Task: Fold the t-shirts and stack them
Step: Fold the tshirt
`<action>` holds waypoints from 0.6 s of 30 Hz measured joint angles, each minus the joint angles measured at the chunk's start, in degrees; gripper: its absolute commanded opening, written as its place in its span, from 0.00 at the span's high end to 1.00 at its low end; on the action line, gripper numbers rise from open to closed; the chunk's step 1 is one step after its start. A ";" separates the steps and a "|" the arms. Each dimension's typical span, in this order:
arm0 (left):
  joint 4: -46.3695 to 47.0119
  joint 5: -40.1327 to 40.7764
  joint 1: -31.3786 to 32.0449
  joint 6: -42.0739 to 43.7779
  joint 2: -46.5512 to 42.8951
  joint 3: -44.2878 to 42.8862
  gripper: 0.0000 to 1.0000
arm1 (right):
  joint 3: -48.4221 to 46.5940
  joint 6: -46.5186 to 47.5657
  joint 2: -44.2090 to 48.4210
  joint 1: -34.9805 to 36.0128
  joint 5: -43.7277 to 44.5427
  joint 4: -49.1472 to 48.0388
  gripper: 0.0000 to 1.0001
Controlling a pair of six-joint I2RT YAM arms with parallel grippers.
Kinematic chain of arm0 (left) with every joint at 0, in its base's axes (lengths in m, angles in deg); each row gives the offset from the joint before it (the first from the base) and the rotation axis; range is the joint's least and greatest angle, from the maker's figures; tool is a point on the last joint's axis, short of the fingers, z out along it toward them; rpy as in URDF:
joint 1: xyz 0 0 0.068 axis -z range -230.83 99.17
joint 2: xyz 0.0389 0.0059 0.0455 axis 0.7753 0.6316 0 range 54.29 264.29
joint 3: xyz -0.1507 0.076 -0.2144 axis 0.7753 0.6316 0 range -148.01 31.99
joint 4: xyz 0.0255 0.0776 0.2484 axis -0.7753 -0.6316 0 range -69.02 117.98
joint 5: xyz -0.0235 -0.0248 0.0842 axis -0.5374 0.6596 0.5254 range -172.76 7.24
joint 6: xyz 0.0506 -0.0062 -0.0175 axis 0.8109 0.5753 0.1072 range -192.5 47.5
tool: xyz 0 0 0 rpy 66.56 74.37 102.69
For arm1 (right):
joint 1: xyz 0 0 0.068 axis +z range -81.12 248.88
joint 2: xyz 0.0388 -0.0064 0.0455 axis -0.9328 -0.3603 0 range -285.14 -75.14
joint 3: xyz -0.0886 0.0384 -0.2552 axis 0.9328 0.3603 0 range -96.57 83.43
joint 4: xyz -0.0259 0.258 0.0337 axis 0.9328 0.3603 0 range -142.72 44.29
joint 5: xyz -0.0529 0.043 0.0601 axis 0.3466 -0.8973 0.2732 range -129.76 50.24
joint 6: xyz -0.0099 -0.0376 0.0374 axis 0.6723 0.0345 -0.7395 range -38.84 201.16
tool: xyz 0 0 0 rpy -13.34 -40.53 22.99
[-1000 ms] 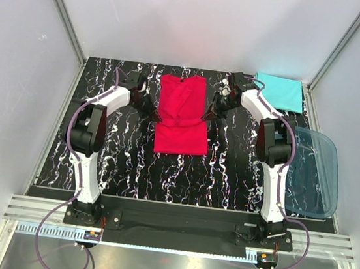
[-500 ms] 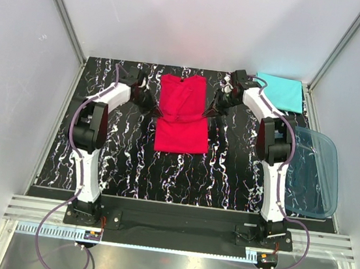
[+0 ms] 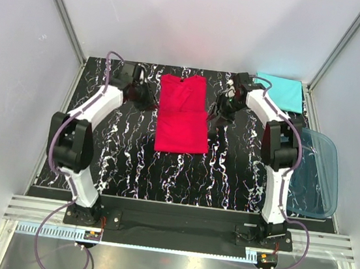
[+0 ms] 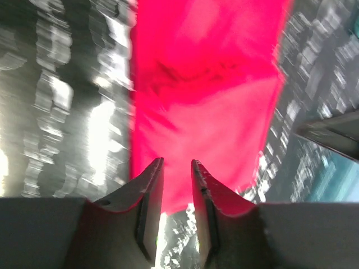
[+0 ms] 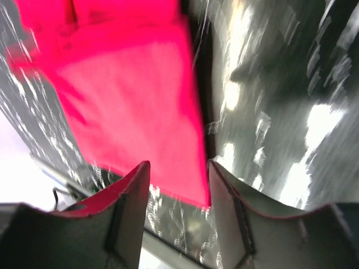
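The bright red t-shirt (image 3: 184, 114) lies flat in the middle of the black marbled table, collar at the far end, sides folded in. It fills only part of the left wrist view (image 4: 207, 84) and of the right wrist view (image 5: 129, 95). My left gripper (image 3: 146, 101) is just off its left edge, slightly open and empty (image 4: 175, 162). My right gripper (image 3: 216, 118) is just off its right edge, open and empty (image 5: 178, 163). The turquoise t-shirt (image 3: 279, 91) lies folded at the far right corner.
A translucent blue plastic tub (image 3: 316, 172) sits at the table's right edge beside the right arm. White walls and metal posts close in the table on three sides. Both views from the wrists are motion-blurred.
Both grippers have let go of the red shirt's side edges and drawn back from it. The left arm swung out to the left. The shirt now lies flat.
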 measured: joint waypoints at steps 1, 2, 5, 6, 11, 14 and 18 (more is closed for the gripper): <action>2.25 -0.81 1.11 -0.33 -2.54 3.15 0.72 | 3.85 -0.50 2.67 0.66 0.24 -1.14 0.51; 3.48 -1.57 2.34 -0.68 -3.91 5.11 0.73 | 6.99 -1.05 4.90 1.62 0.37 -2.43 0.53; 9.03 -5.20 7.39 -2.12 -3.96 9.88 0.75 | 11.63 -2.45 7.98 5.18 0.74 -6.03 0.56; 10.62 -6.40 8.96 -2.58 -2.67 10.82 0.76 | 12.17 -2.78 8.04 6.45 0.74 -7.37 0.56; 14.43 -10.38 10.23 -4.13 5.25 12.11 0.80 | 14.03 -4.17 8.02 9.66 0.13 -11.37 0.60; 15.17 -10.95 8.39 -4.46 6.88 13.33 0.80 | 14.14 -3.96 8.02 8.92 -0.66 -12.09 0.66; 16.28 -11.85 6.80 -4.44 5.66 16.37 0.81 | 17.42 -4.04 8.07 8.07 -4.96 -15.17 0.78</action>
